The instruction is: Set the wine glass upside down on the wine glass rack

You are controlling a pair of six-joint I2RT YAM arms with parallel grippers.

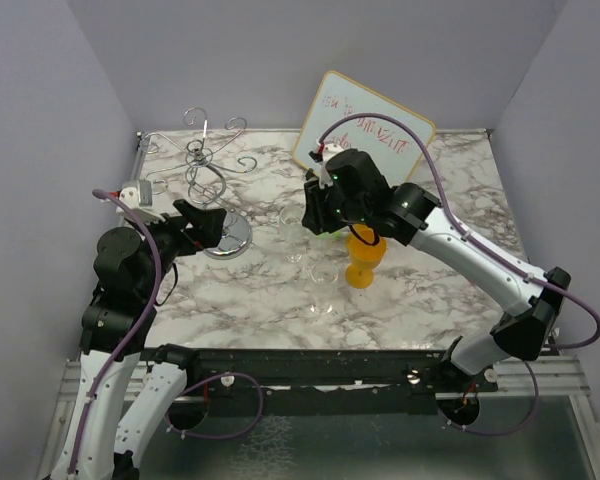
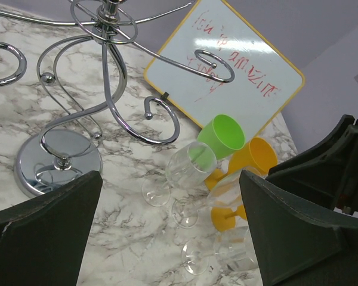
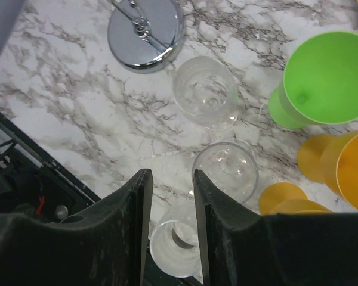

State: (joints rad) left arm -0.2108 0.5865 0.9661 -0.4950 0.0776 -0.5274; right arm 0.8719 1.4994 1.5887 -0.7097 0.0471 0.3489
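Right pincer (image 3: 167, 179) hangs above 3 clear glasses (image 3: 206, 92) standing rim up. Its 2 fingers are partly apart and above the nearest wine glass (image 3: 174, 244), likely to take it by the bowl for turning over. The fingers do not clamp it. That glass sits directly under the pincer. The wine glass rack (image 3: 146, 30) stands beyond the fingertips, well apart. Left pincer (image 1: 205, 225), jaws wide apart and empty, hovers just beside the rack's base.
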